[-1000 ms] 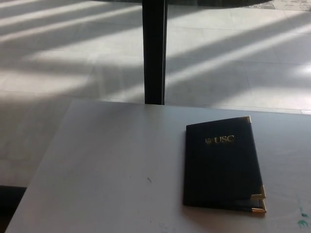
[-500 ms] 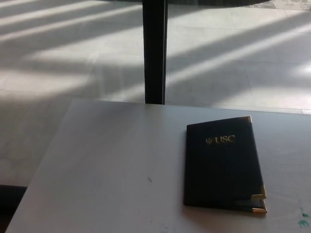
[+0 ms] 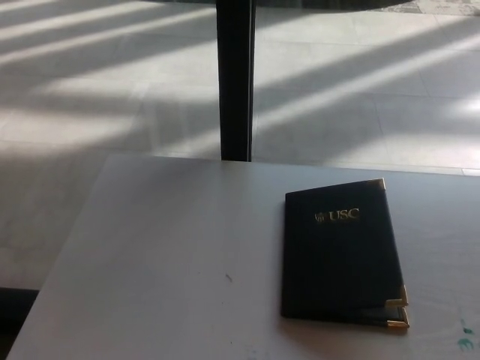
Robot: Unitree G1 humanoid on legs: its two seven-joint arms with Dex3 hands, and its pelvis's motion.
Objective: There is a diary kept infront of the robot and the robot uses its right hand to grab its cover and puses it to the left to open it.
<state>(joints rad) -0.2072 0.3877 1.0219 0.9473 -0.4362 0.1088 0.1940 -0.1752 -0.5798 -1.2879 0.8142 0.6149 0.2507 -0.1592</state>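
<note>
Diary (image 3: 341, 255): closed, flat on pale worktop (image 3: 165, 255), right of centre.
Surroundings: dark post (image 3: 235, 79) behind far edge; nothing blocking cover.
Hands: neither visible, state unknowable.

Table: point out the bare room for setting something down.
The widest bare patch of the table runs from its left edge to the diary. A narrower strip lies behind the diary. Right of the diary there is little room before the picture's edge.
</note>
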